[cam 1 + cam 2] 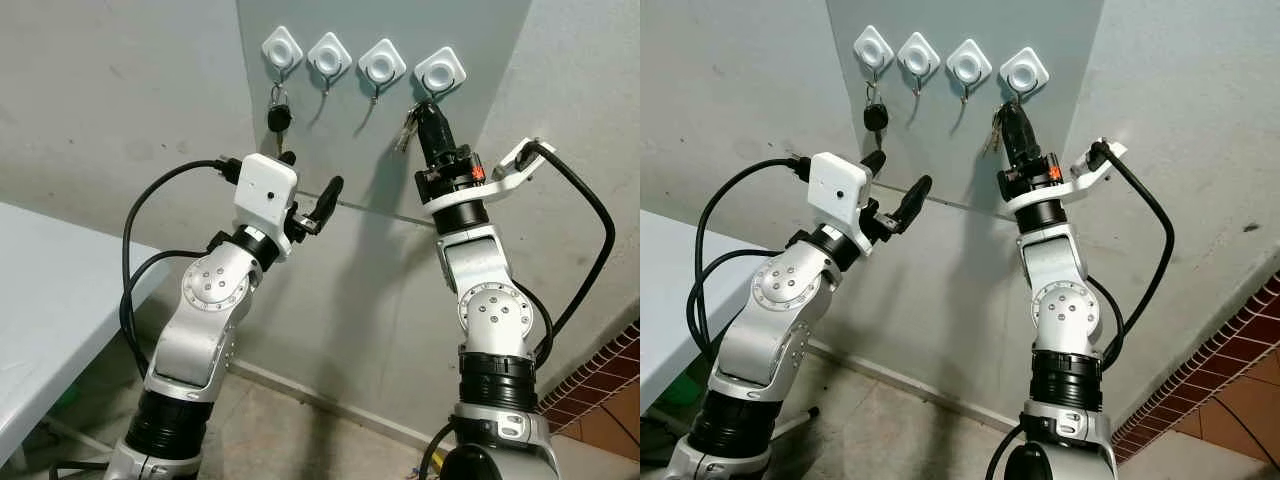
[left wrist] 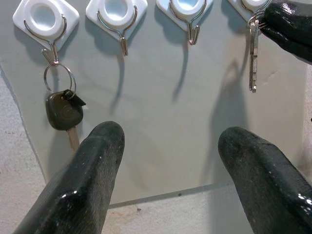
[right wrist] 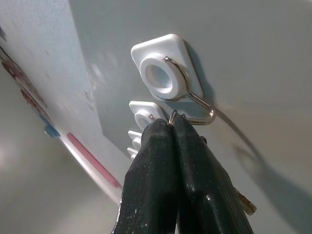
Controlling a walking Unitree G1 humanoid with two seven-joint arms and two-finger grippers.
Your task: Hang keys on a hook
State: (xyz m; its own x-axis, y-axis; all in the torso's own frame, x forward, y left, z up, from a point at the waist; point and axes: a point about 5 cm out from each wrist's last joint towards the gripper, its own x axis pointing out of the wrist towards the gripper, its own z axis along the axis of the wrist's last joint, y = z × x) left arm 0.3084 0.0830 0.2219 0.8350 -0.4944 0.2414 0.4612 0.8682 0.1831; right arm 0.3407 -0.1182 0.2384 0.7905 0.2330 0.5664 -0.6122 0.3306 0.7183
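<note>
The right gripper [image 1: 428,112] is pinched shut on the ring of the keys [image 1: 406,130], holding it right at the wire tip of the rightmost hook [image 3: 195,100]. The keys dangle straight down beside the fingers. The left gripper [image 1: 310,185] hangs open, well apart, below the car key [image 1: 278,118] on the leftmost hook [image 1: 281,52], so the right arm is nearer.

Both arms raised, right gripper [image 1: 428,108] jaws pinched together, left gripper [image 1: 312,185] jaws apart.

Grey wall panel [image 1: 400,150], four white hooks [image 1: 381,64], black-headed key [image 1: 278,118] hanging leftmost, perhaps single.
</note>
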